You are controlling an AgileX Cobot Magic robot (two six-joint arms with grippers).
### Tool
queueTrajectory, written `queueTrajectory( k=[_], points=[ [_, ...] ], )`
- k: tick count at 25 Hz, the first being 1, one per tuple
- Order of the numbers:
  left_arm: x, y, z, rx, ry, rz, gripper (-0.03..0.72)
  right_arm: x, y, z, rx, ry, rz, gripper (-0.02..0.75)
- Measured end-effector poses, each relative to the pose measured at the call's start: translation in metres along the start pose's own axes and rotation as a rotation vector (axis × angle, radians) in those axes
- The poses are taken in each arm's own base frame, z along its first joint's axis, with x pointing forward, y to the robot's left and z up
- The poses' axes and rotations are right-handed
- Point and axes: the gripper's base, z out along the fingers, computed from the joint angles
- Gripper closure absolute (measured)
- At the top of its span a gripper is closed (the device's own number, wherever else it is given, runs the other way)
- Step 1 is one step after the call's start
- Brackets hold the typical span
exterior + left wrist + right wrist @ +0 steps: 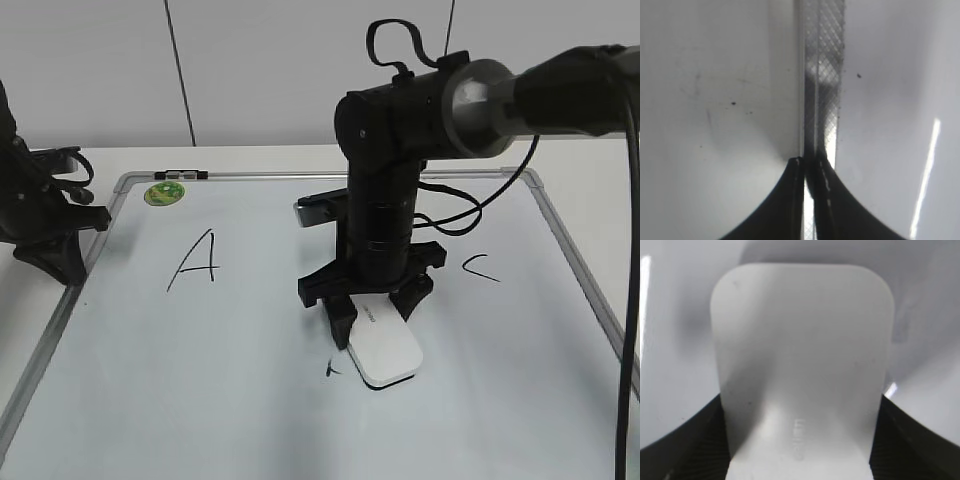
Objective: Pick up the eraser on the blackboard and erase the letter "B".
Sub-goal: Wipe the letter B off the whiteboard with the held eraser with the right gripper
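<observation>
The white eraser [384, 348] lies flat on the blackboard [250, 380], a white board with a grey frame, near its middle. My right gripper [375, 305] is shut on the eraser's sides; in the right wrist view the eraser [800, 355] fills the frame between the black fingers [800, 440]. Of the letter "B" only a small black remnant [331, 370] shows, left of the eraser; the rest is hidden or wiped. My left gripper [810, 165] is shut and empty over the board's left frame rail [822, 75], and shows at the left edge of the exterior view [50, 215].
A black "A" [195, 258] is on the board's left part and a small "C" [478, 267] on its right. A green sticker [164, 193] sits at the top left corner. A black clip [315, 210] lies beside the green sticker.
</observation>
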Motion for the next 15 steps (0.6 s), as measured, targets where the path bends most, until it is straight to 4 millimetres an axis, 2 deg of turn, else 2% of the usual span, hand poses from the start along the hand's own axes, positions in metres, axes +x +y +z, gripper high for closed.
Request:
queueTrajectory(
  k=[3, 7, 11, 15],
  points=[
    [0.000, 0.000, 0.000, 0.000, 0.000, 0.000, 0.672, -0.001, -0.006, -0.001, 0.005, -0.001, 0.012, 0.217],
    [0.000, 0.000, 0.000, 0.000, 0.000, 0.000, 0.672, -0.001, -0.003, -0.001, 0.013, -0.001, 0.002, 0.217],
    [0.000, 0.000, 0.000, 0.000, 0.002, 0.000, 0.672, 0.002, 0.011, 0.000, 0.039, -0.003, -0.048, 0.217],
    [0.000, 0.000, 0.000, 0.000, 0.002, 0.000, 0.672, 0.007, 0.035, 0.001, 0.065, -0.008, -0.122, 0.217]
  ],
)
